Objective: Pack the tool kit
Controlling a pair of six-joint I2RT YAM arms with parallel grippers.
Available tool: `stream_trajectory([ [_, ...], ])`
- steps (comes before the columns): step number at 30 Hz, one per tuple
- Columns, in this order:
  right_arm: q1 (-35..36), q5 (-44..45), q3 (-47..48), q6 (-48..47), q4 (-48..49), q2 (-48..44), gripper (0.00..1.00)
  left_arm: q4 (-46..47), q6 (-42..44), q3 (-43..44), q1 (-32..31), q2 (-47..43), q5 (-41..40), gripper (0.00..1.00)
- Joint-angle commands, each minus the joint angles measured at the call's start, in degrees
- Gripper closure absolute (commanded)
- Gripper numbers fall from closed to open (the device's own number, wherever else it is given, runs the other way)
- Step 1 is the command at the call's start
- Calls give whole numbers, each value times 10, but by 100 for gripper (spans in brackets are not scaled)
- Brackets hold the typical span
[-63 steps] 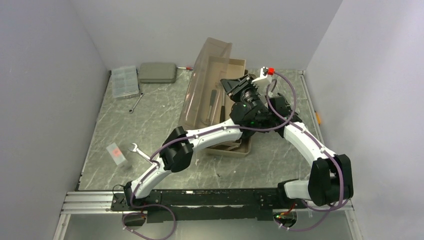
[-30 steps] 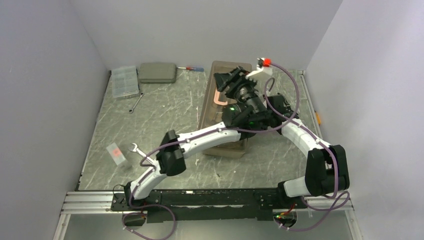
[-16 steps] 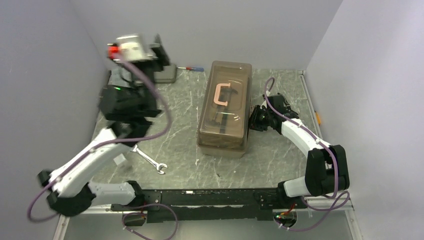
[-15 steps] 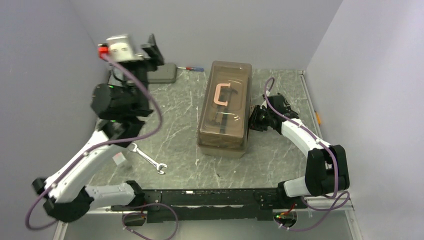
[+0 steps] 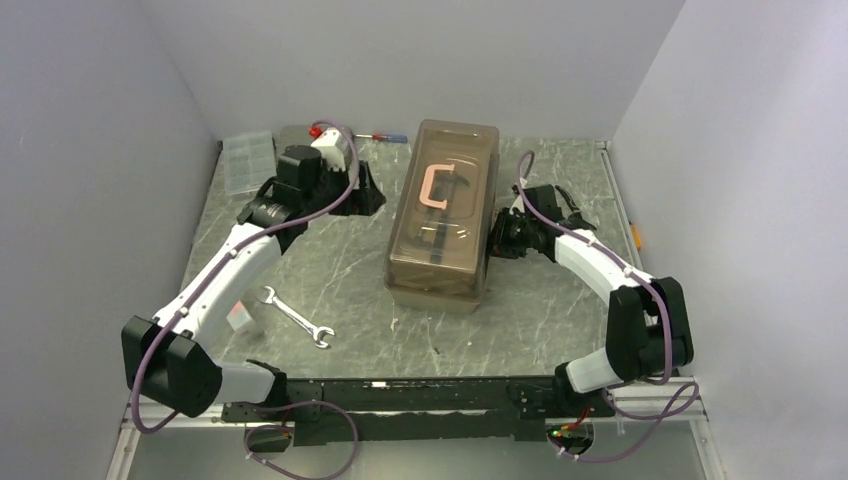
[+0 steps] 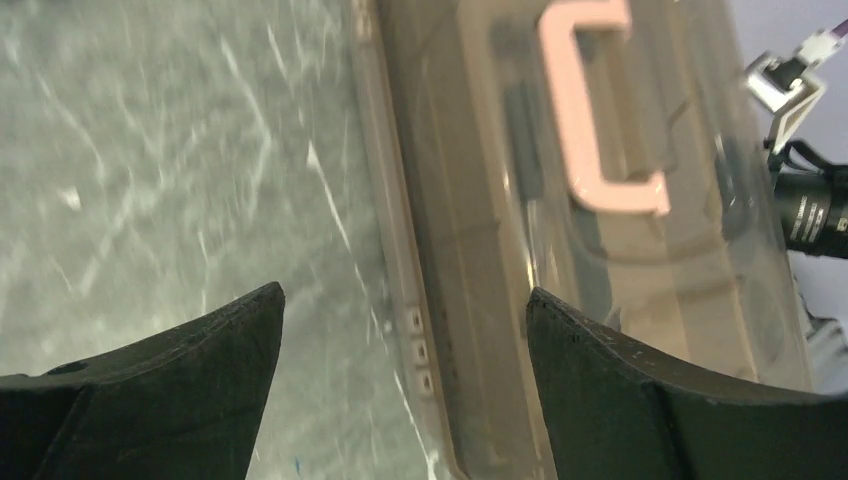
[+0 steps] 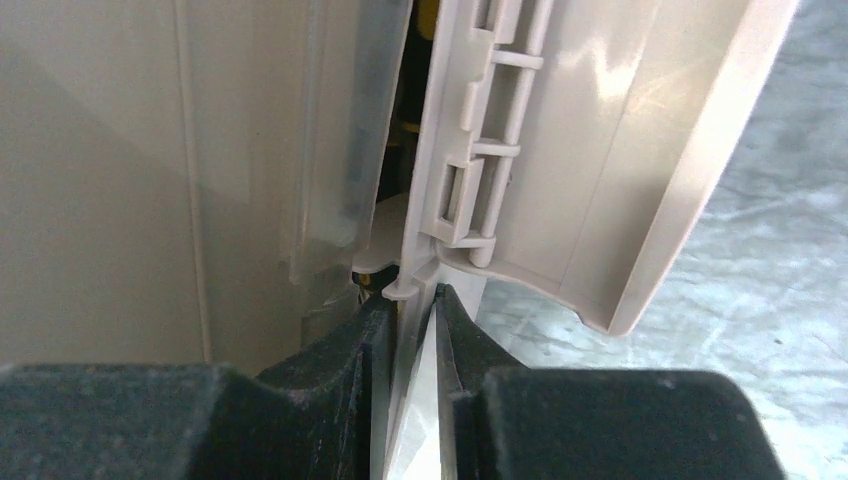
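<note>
Pinching the toolbox [image 5: 440,225] rim is the right gripper [image 7: 412,298].

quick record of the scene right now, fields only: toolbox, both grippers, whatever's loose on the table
toolbox: lid down, pink handle on top, mid-table
left gripper: open, empty, just off the toolbox's left side, not touching it
right gripper: pinched on a thin plastic edge on the toolbox's right side
loose tools: steel wrench front left; screwdriver at the back edge
other: clear organiser box back left
</note>
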Motion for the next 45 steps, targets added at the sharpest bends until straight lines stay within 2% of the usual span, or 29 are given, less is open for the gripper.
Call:
stream_trajectory([
  [1, 69, -50, 43, 24, 77, 38, 81, -12, -53, -6, 40, -59, 110, 7],
  [4, 99, -38, 77, 37, 83, 69, 81, -21, -45, -12, 58, -79, 110, 6],
  [7, 108, -29, 107, 57, 74, 84, 72, -38, -36, -3, 68, -81, 112, 6],
  [13, 107, 87, 157, 81, -24, 30, 60, -51, -26, 2, 72, -80, 105, 6],
  [17, 104, 98, 152, 91, -31, -18, 53, -49, -28, -4, 72, -77, 101, 6],
  [24, 78, 114, 171, 74, -77, -50, 52, -45, -30, -4, 72, -66, 110, 7],
  [28, 46, 101, 153, 61, -69, -72, 52, -50, -27, 7, 72, -63, 114, 7],
  [35, -33, 14, 101, 45, 10, -66, 53, -74, -18, 54, 72, -20, 132, 5],
  [40, -77, 36, 62, 51, 39, -32, 54, -83, -37, 101, 72, 40, 156, 5],
  [45, -116, 27, 4, 72, 103, 10, 60, -90, -48, 137, 72, 95, 147, 5],
])
